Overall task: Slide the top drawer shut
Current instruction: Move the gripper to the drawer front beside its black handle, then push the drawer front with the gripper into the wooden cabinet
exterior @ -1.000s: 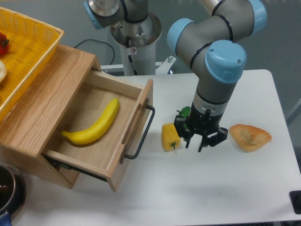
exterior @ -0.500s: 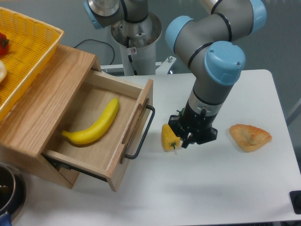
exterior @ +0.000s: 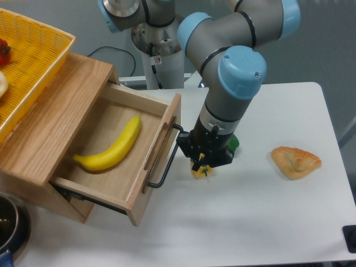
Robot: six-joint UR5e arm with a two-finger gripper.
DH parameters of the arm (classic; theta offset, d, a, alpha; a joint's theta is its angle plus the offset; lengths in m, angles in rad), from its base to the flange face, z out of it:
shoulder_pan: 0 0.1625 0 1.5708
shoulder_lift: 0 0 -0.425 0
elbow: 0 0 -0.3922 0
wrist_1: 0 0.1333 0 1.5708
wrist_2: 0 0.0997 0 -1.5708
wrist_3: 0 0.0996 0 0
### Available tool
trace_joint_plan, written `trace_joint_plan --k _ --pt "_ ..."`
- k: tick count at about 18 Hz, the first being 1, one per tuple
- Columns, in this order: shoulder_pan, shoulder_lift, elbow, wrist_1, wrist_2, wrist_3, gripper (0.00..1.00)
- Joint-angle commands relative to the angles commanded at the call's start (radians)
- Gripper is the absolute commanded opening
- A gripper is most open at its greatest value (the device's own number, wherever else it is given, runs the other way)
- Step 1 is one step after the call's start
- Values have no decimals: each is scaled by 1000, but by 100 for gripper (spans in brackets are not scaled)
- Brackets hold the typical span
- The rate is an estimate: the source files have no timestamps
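Landmark: wooden box at the left of the white surface.

On top of the box, far left: yellow wicker basket, with a red item and a pale item just visible at its left rim. Below the box, at the bottom left corner: part of a dark round pot.

The top drawer sticks well out of the box toward the right, open. A banana lies diagonally on the drawer floor. The black bar handle stands off the drawer's front panel, on the side away from the box.

Just right of the handle: the end effector, pointing down at the surface, its dark body very close to the handle's upper end; contact cannot be confirmed. The fingers are nearly closed, their tips showing below the wrist housing. A yellow pepper pokes out under it, mostly hidden. A green object shows at the right edge of the wrist.

Further right of the box, well apart from the arm: a pastry piece lying flat on the surface.
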Motion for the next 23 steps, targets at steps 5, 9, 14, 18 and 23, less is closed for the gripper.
trace_joint_plan --k 5,9,14,18,23 --pt "-21 0 -6 3 0 -32 15" --pt "-34 0 -6 5 2 -52 15" --pt "-55 0 -6 11 3 -81 15" --pt "-72 0 -6 20 5 -114 15" --pt "-91 9 -14 46 5 -144 15"
